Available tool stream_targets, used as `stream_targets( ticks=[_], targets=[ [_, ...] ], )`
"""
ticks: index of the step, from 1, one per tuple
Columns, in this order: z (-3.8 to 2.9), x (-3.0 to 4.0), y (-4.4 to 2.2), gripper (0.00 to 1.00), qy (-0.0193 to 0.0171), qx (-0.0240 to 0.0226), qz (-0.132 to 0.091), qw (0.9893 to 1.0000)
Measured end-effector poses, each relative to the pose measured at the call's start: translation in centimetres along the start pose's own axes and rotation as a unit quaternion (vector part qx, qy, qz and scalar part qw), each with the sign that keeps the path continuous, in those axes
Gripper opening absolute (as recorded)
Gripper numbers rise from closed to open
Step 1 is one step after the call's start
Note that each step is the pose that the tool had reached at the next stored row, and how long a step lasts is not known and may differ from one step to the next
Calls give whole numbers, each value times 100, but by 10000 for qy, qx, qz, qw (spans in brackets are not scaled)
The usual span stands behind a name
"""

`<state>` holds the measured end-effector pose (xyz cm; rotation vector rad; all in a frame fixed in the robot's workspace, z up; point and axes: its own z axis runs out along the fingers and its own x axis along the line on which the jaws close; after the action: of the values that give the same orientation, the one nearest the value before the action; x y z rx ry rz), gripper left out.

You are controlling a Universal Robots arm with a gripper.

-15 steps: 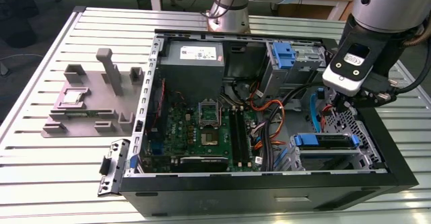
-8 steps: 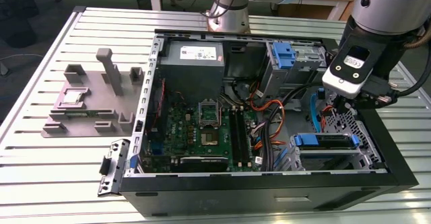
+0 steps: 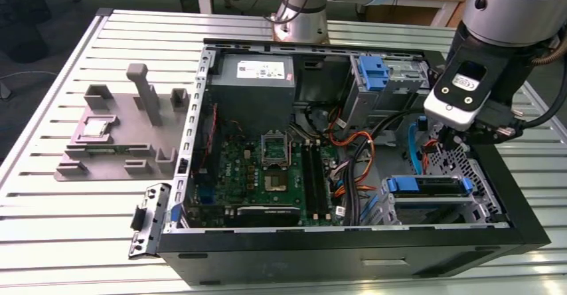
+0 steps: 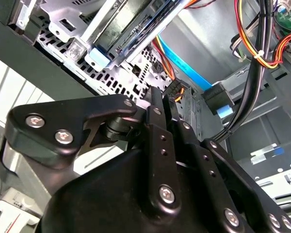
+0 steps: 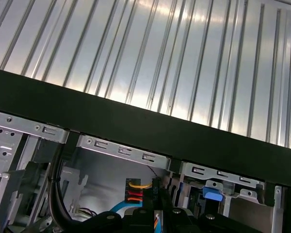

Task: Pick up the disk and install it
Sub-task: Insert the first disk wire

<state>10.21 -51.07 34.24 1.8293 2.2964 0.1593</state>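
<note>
Silver disk (image 3: 431,186) in blue rail seated in drive cage near open case's (image 3: 354,242) front edge, pincer (image 3: 440,137) just above cage, fingers closed on black power cable connector, slatted desk (image 3: 53,202) around.

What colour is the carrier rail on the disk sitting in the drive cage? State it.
Blue, on the disk in the exterior view.
</note>
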Motion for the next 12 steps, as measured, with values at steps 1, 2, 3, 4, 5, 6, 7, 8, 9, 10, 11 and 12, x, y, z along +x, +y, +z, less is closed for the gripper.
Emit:
stream_targets(
  ticks=[1,2,3,4,5,6,7,8,9,10,11,12],
  targets=[
    [0,-3,-5,17,0,0,1,10000],
    [-2,-5,-12,17,0,0,1,10000],
    [-4,-6,-19,17,0,0,1,10000],
    [-5,-9,-27,17,0,0,1,10000],
    [-6,-12,-36,17,1,0,1,10000],
    [-7,-17,-42,17,0,0,2,10000],
    [-8,-23,-46,17,-1,1,6,10000],
    [-7,-32,-50,17,-2,1,14,10000],
    [-7,-42,-54,17,-5,2,27,10000],
    [-7,-52,-57,17,-9,4,43,10000],
    [-7,-62,-61,17,-12,5,58,10000],
    [-6,-70,-63,17,-15,6,72,10000]
  ],
)
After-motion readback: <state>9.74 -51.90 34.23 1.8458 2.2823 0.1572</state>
